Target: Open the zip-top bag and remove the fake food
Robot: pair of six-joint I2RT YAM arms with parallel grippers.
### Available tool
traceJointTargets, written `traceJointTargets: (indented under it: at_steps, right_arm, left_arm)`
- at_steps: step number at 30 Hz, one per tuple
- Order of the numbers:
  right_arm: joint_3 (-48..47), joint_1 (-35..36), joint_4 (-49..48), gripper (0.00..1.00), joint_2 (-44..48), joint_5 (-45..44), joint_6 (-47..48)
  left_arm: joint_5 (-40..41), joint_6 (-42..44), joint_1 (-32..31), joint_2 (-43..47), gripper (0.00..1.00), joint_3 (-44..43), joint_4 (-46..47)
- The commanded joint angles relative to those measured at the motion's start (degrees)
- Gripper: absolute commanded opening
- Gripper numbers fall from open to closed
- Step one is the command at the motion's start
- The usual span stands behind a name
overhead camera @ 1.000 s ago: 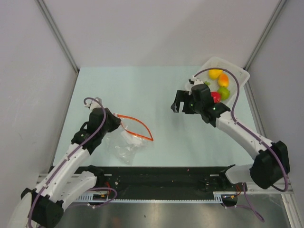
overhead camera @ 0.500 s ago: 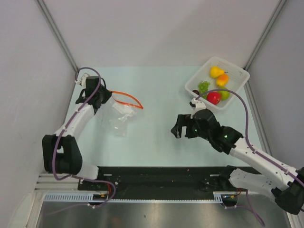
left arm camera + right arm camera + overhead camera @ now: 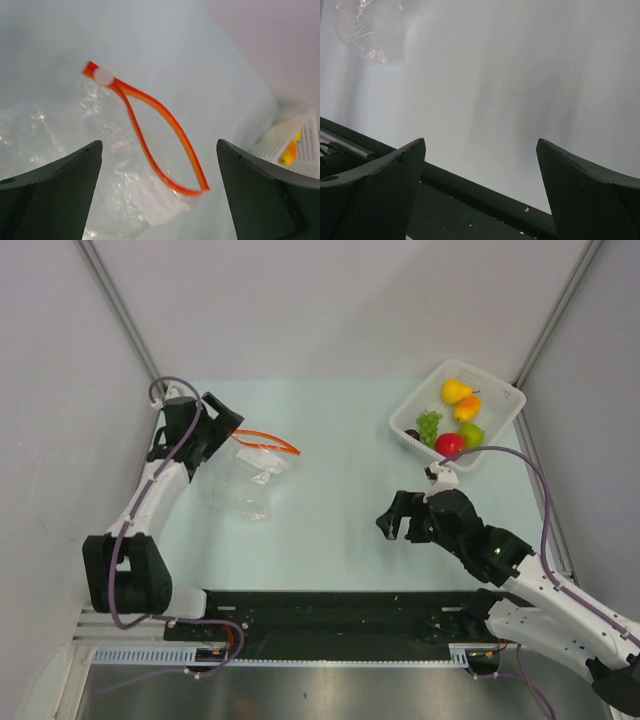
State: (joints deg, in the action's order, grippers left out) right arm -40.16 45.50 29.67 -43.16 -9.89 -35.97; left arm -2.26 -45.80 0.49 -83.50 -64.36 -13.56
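Pale green surface [image 3: 330, 460] carries everything. On its left part lies the zip-top bag [image 3: 245, 485], flat and crumpled, with the orange-red zip strip [image 3: 150, 100] open in a loop. I see no fruit inside it, only a whitish patch that I cannot identify. The left fingers [image 3: 50, 195] are spread apart well above the bag's mouth and hold nothing.

The fake food [image 3: 450, 445] is well apart from the bag, in the white basket [image 3: 490, 380] at the far right corner: pear, orange-yellow fruit, green fruit, red apple and grapes lie close together. The right fingers [image 3: 580, 190] are also spread apart and empty, over bare surface nearer to the arms than the basket.

In my judgement the fruit is already out, so the remaining dangers are small ones. The bag is light and thin. If the left fingers move across it, one of them could hook the open zip loop and drag the bag along, perhaps off the left edge of the surface. The right arm's cable hangs close to the basket. A wide swing of that arm could push the basket, and the glossy round fruits would roll out easily.
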Motion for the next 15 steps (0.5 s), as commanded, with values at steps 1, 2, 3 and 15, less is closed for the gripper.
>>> traceJointTargets:
  at_steps: [1, 2, 3, 15]
  right_arm:
    - [1.22, 0.21, 0.12, 0.99, 2.80, -6.19, -3.49]
    - [1.66, 0.21, 0.39, 1.00, 3.42, -6.72, -4.28]
    - [2.19, 0.12, 0.30, 1.00, 4.39, -7.94, -5.33]
    - [11.33, 0.12, -0.22, 1.00, 22.14, -5.16, -10.97]
  left_arm:
    - [-2.13, 4.92, -6.54, 11.49, 1.00, 4.57, 0.73]
    - [-1.78, 5.19, -8.47, 13.17, 1.00, 5.81, 0.30]
    - [-1.61, 5.28, -13.36, 15.37, 1.00, 7.39, 0.38]
    - [-4.41, -5.18, -48.63, 55.94, 1.00, 45.88, 19.62]
